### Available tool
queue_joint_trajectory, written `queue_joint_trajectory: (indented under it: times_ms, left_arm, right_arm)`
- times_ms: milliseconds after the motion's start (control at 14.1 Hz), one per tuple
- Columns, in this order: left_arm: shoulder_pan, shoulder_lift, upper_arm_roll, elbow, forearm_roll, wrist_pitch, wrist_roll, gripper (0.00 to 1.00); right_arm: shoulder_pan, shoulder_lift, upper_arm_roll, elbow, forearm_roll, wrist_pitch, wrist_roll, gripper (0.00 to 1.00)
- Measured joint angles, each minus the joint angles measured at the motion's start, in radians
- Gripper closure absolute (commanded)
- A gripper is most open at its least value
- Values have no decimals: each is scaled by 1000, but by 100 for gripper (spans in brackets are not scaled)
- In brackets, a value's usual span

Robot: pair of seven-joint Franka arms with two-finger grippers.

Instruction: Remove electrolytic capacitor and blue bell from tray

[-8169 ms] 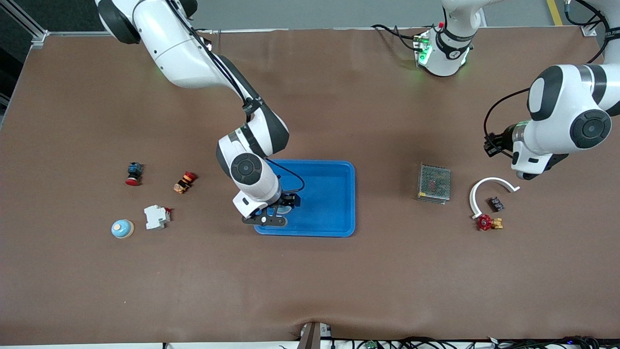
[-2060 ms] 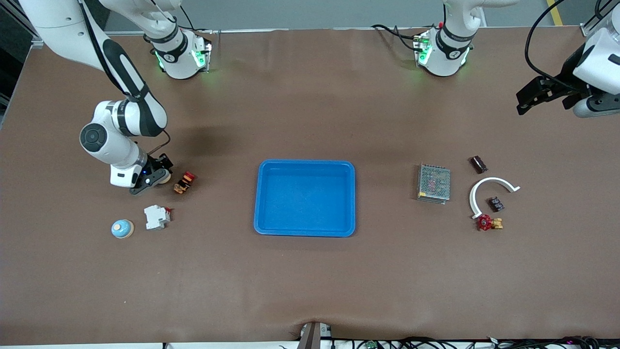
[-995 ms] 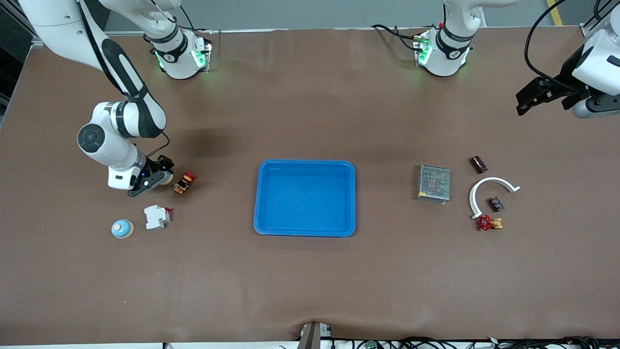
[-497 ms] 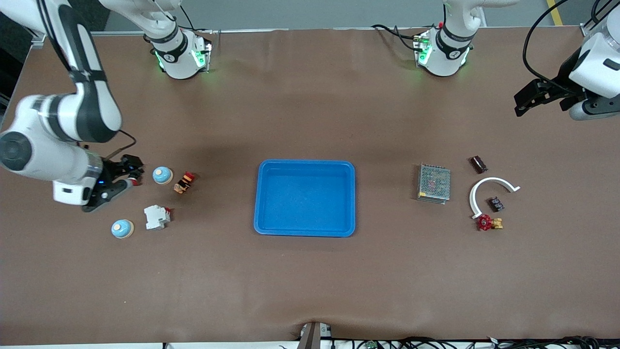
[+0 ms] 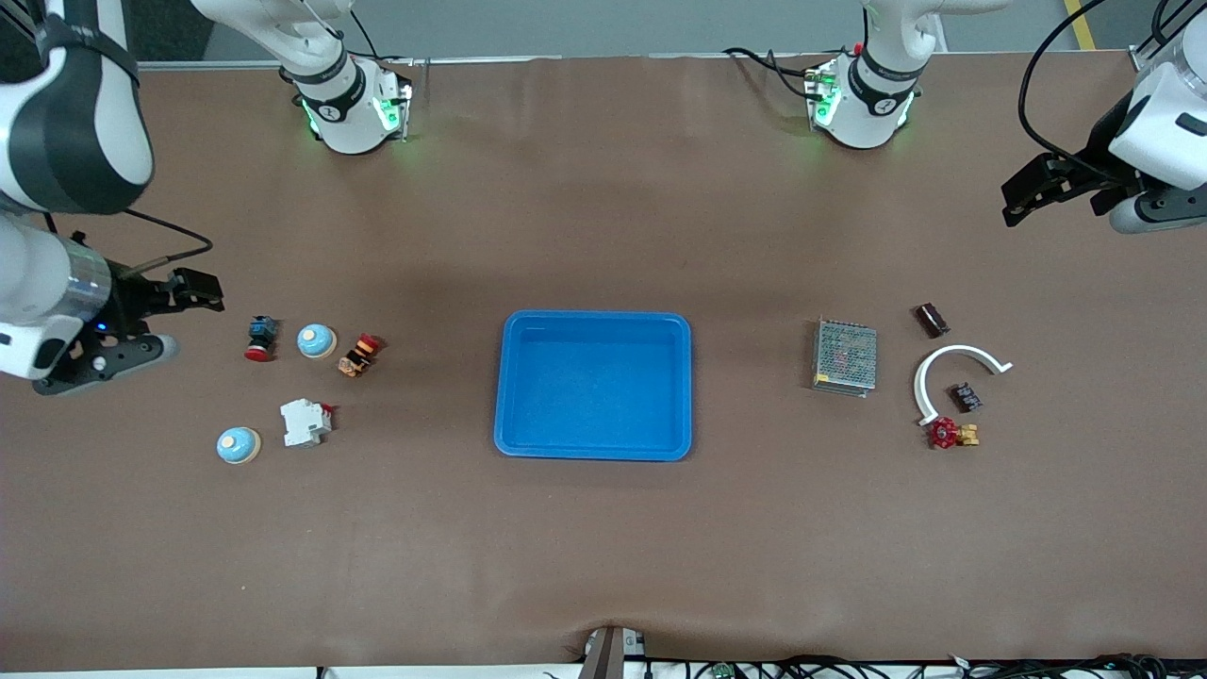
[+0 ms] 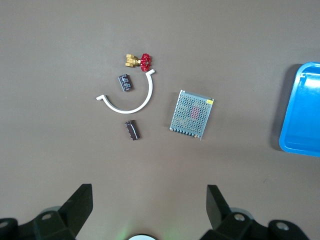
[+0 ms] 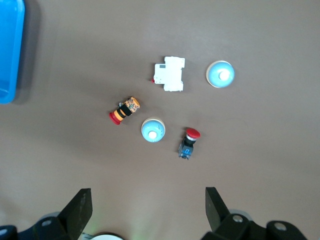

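A blue dome bell [image 5: 317,340] [image 7: 153,130] stands on the table between a red push button and an orange-banded button. A second bell [image 5: 238,445] [image 7: 220,74] stands nearer the front camera. The dark cylindrical capacitor [image 5: 932,320] [image 6: 132,130] lies beside a white arc toward the left arm's end. My right gripper [image 5: 160,321] [image 7: 147,200] hangs open and empty above the table at the right arm's end, apart from the bells. My left gripper [image 5: 1016,200] [image 6: 150,200] hangs open and empty, raised over the left arm's end of the table.
A blue tray [image 5: 594,319] sits mid-table. Near the bells are a white breaker [image 5: 305,422], an orange-banded button [image 5: 360,354] and a red push button [image 5: 259,338]. Near the capacitor are a mesh box [image 5: 846,356], a white arc [image 5: 957,350], a small black part [image 5: 964,396] and a red valve [image 5: 946,433].
My right gripper has let go of the bell beside the orange-banded button and risen away toward the right arm's end, uncovering the red push button. The left arm has risen and opened its gripper.
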Motion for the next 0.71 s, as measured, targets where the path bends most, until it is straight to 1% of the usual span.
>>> queue_joint_trajectory:
  times_ms: [142,284,497,568,639,710]
  left_arm:
    - [0,0,0,0,0,1,0,0]
    - [0,0,0,1,0,1,0,0]
    - [0,0,0,1,0,1,0,0]
    - [0,0,0,1,0,1,0,0]
    - [0,0,0,1,0,1,0,0]
    - [0,0,0,1,0,1,0,0]
  right_arm:
    - [0,-18,-2,28,0,-11,97,0]
    - [0,-60,-2,30,0,-12,183,0]
    - [-7,-124,-8,29,1,-11,225,0]
    - [-15,-144,-9,13,2,5,226,0]
    - [-25,-171,-11,-27,3,51,226,0]
    - [-33,-208,-13,-97,3,122,226,0]
